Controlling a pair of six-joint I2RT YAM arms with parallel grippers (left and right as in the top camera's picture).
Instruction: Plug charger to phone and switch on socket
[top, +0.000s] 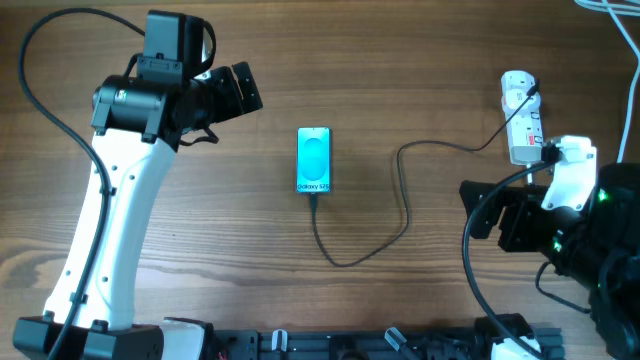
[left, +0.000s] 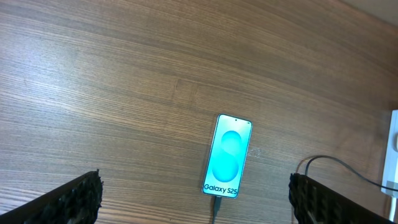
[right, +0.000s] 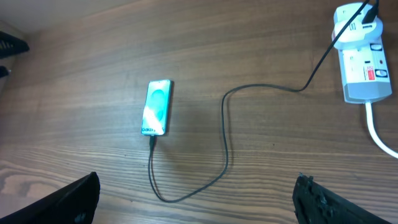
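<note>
The phone (top: 314, 160) is seen lying flat in the middle of the counter (top: 420, 60), screen lit. The charger (right: 224, 130) tip is met at its lower edge — judged to be seated in the port, though the joint is too small for this to be confirmed. From there the thin black cable is looped away and up to its plug in the socket (right: 364, 68), which lies at the far right of the counter. The plugging step is therefore taken as done (or all but done). The switching on is what is left — the state of the socket's switch cannot be told. Nothing is held: the jaws of the left arm (top: 110, 230), well apart from the phone, are spread wide and empty, and those of the right arm (top: 590, 240), near the socket, likewise.
</note>
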